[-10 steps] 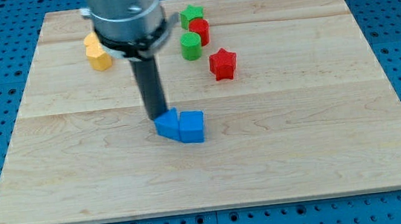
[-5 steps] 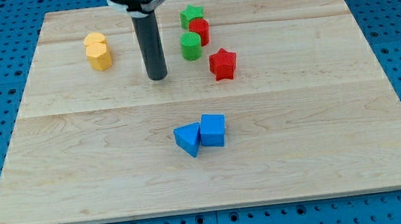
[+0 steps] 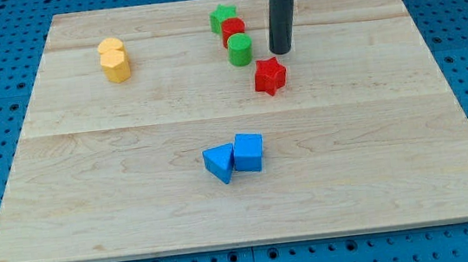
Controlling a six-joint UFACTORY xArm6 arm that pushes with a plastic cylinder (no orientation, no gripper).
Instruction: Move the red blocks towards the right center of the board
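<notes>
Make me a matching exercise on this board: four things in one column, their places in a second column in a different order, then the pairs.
Things:
1. red star
2. yellow blocks
3. blue cube
4. my tip

Places:
A. the view's upper left
B. just above the red star, right of the green cylinder
C. lower middle, touching the blue triangular block
D. just below my tip, lower right of the green cylinder

Pairs: 1-D, 2-A, 3-C, 4-B

Rod upright, entering from view's top; my tip (image 3: 281,52) down at board height.
</notes>
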